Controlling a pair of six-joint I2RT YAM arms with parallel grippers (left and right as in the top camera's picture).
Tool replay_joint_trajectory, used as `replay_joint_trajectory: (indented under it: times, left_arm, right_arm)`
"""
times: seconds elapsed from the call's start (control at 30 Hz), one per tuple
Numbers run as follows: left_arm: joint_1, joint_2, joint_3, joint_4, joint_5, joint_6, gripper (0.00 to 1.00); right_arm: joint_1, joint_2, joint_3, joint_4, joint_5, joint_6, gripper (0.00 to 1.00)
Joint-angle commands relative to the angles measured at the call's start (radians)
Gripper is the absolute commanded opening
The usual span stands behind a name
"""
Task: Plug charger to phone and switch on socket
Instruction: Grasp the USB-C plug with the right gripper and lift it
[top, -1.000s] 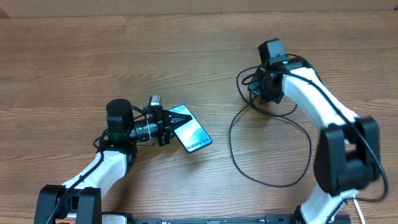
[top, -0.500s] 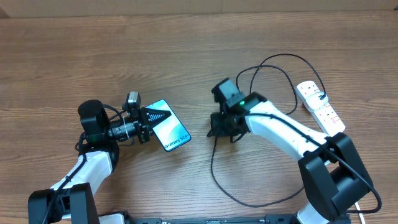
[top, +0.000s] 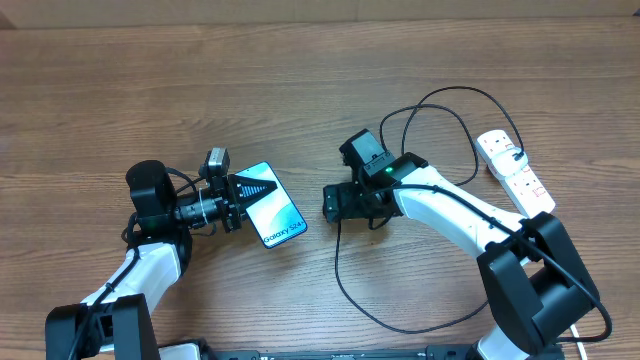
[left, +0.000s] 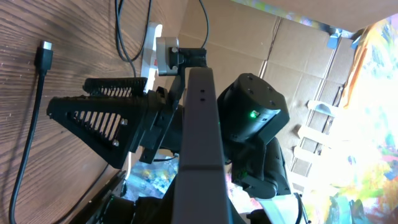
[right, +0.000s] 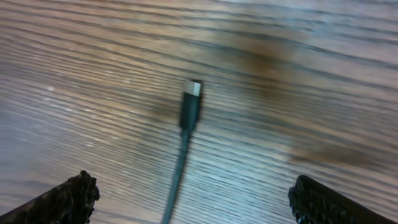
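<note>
We clamp the phone (top: 278, 210) in our left tool (top: 243, 190) for plugging, our right tool (top: 332, 203) open astride the charger (right: 189, 112) tip to pinch it.

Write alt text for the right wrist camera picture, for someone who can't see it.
The small black plug tip of the charger lies on the wooden table, its thin cable running toward the bottom edge. The right claw is open, a dark finger in each lower corner. The picture is blurred.

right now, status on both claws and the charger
Left claw shut on phone. Right claw open above charger tip, tip loose on table. Nothing between tip and phone.
</note>
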Motion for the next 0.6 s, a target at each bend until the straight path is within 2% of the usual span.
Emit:
replay_joint_trajectory:
  times: [0.0, 0.03, 0.17, 0.33, 0.43, 0.57]
  left_arm:
    - [0.003, -0.002, 0.022, 0.008, 0.030, 0.019, 0.04]
    - [0.003, -0.002, 0.022, 0.008, 0.031, 0.019, 0.04]
    - [0.026, -0.002, 0.022, 0.008, 0.038, 0.018, 0.04]
    - [0.136, -0.002, 0.022, 0.009, 0.076, -0.012, 0.04]
    - [0.224, -0.002, 0.023, 0.008, 0.117, -0.013, 0.04]
    - [0.296, -0.002, 0.023, 0.008, 0.153, -0.030, 0.04]
  right_arm:
    - [0.033, -0.003, 0.003, 0.006, -0.032, -0.006, 0.88]
    - [0.043, -0.003, 0.003, 0.002, -0.016, -0.006, 0.82]
    - [0.067, -0.003, 0.003, 0.001, 0.019, -0.002, 0.80]
    - [0.072, -0.003, 0.004, -0.003, 0.053, 0.005, 0.73]
    - [0.072, -0.003, 0.003, -0.019, 0.145, 0.043, 0.71]
    - [0.079, -0.002, 0.003, -0.010, 0.159, 0.042, 0.71]
